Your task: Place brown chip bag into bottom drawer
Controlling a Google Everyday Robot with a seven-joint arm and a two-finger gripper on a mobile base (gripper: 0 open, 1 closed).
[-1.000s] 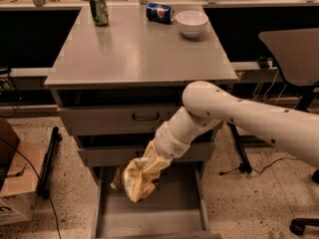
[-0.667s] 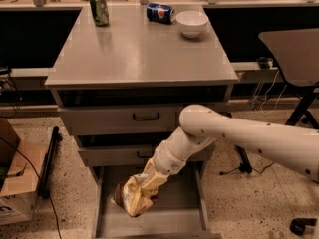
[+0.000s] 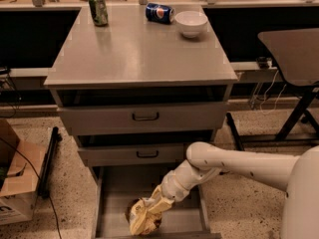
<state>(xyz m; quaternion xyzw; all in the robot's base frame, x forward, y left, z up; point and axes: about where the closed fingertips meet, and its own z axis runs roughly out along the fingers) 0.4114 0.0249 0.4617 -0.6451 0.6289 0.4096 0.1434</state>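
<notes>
The brown chip bag (image 3: 142, 216) is down inside the open bottom drawer (image 3: 114, 193), low over its grey floor near the front. My gripper (image 3: 155, 204) is at the end of the white arm that reaches down from the right, and it is shut on the bag's top. One cream finger lies across the bag. I cannot tell whether the bag touches the drawer floor.
Two upper drawers with black loop handles (image 3: 145, 116) sit above. On the cabinet top stand a green can (image 3: 98, 8), a lying blue can (image 3: 159, 12) and a white bowl (image 3: 191, 23). A cardboard box (image 3: 17, 176) is on the floor at left, a table (image 3: 291, 54) at right.
My arm has lowered and the gripper has carried the chip bag down and forward, from in front of the middle drawer into the bottom drawer.
</notes>
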